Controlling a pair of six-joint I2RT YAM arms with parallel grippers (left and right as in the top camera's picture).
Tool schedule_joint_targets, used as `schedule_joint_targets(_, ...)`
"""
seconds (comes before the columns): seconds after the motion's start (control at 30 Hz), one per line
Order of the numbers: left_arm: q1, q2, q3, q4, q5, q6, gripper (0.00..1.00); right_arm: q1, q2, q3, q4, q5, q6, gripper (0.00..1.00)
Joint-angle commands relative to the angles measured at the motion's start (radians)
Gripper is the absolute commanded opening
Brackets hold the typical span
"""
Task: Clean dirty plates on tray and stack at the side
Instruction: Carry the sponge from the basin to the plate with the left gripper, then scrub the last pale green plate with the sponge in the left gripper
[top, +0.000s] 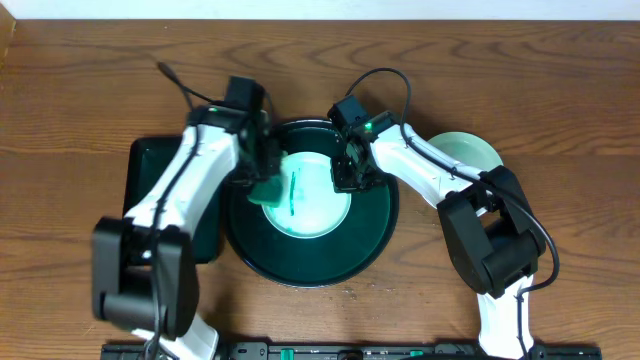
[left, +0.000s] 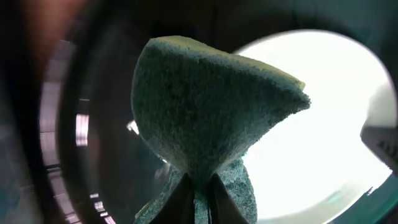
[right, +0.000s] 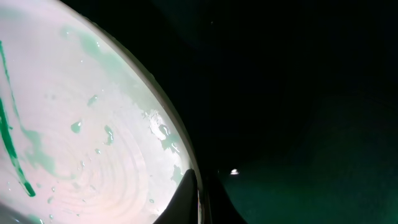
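A white plate (top: 315, 205) with a teal-green streak lies in the large round dark tray (top: 375, 235). My left gripper (top: 262, 178) is shut on a teal sponge (top: 268, 190) that is held in the air above the plate's left edge. In the left wrist view the sponge (left: 205, 106) fills the middle, pinched between the fingers (left: 199, 202), with the plate (left: 323, 124) behind it. My right gripper (top: 350, 178) is shut on the plate's right rim. In the right wrist view its fingers (right: 200, 196) straddle the rim of the wet, smeared plate (right: 81, 124). A mint plate (top: 470, 152) lies right of the tray.
A smaller black rectangular tray (top: 145, 170) lies left of the round tray, partly under my left arm. The right arm covers part of the mint plate. The wooden table (top: 80, 100) surrounds everything. A third plate is not in view.
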Motion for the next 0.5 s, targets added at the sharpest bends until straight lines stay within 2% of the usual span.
schedule_joint_targets(0.0, -0.053, 0.043, -0.01, 0.0, 0.035, 0.013, 0.07, 0.007, -0.004, 0.006, 0.012, 0.028, 0.01, 0.01)
schedule_joint_targets(0.23, -0.1, 0.174, -0.01, 0.042, 0.041, -0.035, 0.07, 0.007, -0.004, 0.005, 0.012, 0.028, 0.01, 0.01)
schedule_joint_targets(0.33, -0.1, 0.215, -0.01, 0.043, 0.093, -0.031, 0.07, 0.007, -0.004, 0.005, 0.008, 0.028, 0.009, 0.01)
schedule_joint_targets(0.47, -0.1, 0.227, -0.01, 0.075, 0.375, 0.188, 0.07, 0.007, -0.004, 0.005, 0.008, 0.028, 0.005, 0.01)
